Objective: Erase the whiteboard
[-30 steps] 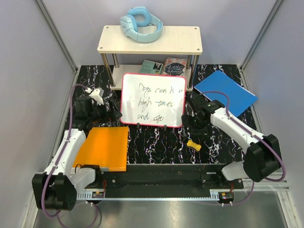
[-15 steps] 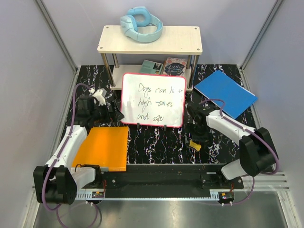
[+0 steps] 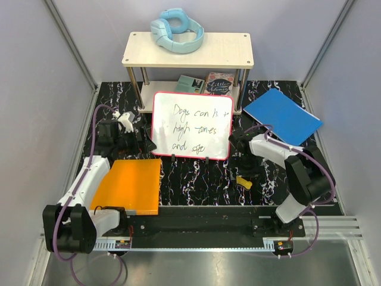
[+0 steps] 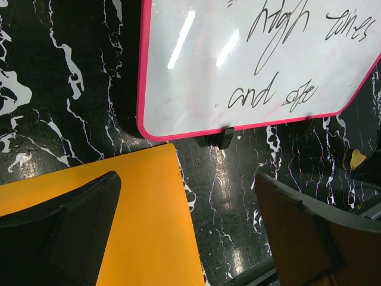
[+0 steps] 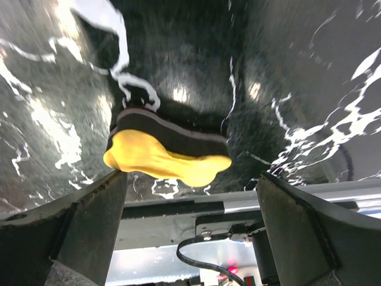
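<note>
The whiteboard [image 3: 191,125] has a red-pink rim, stands tilted on small black feet at the table's middle back, and bears dark handwriting. Its lower left corner shows in the left wrist view [image 4: 250,59]. A yellow and black eraser [image 3: 243,181] lies on the black marble table, right of and in front of the board. My right gripper [image 3: 245,165] is open and empty just above and behind the eraser. In the right wrist view the eraser [image 5: 166,155] lies just beyond the open gripper [image 5: 190,185]. My left gripper [image 3: 138,143] is open and empty beside the board's left edge [image 4: 187,185].
An orange flat sheet [image 3: 128,185] lies front left, under my left gripper [image 4: 119,220]. A blue flat sheet [image 3: 283,116] lies back right. A wooden shelf [image 3: 188,50] behind the board carries blue headphones [image 3: 177,30], with books [image 3: 205,83] below. The arms' base rail [image 3: 196,229] runs along the near edge.
My right arm has folded inward, its elbow moving left, and the gripper has turned over the eraser. The eraser and board have stayed put. The left arm has barely shifted.
</note>
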`<state>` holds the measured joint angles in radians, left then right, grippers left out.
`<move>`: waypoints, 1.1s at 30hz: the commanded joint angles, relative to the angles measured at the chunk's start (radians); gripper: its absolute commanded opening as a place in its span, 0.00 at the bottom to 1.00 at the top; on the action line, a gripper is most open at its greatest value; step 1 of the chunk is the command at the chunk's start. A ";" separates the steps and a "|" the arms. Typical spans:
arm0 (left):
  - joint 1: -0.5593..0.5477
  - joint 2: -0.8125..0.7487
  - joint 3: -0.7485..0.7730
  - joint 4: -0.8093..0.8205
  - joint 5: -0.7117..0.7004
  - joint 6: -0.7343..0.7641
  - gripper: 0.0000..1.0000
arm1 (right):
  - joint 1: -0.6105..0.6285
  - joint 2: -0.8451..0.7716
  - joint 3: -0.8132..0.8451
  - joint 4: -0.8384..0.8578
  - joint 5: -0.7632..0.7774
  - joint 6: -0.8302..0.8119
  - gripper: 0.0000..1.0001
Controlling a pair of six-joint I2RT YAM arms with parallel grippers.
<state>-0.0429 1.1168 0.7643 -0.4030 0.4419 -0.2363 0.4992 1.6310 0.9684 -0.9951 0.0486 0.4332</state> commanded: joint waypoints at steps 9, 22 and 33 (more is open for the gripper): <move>0.000 -0.008 0.040 -0.003 -0.002 0.003 0.99 | 0.006 0.030 0.072 0.081 0.148 0.019 0.91; 0.000 0.012 0.049 -0.014 -0.015 0.005 0.99 | 0.006 -0.029 0.041 0.078 0.017 0.012 0.61; 0.000 0.020 0.055 -0.026 -0.029 0.008 0.99 | 0.004 0.003 0.047 0.058 -0.027 -0.001 0.60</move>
<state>-0.0429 1.1324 0.7773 -0.4286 0.4236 -0.2359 0.5011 1.6318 1.0069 -0.9157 0.0525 0.4419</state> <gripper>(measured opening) 0.987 0.599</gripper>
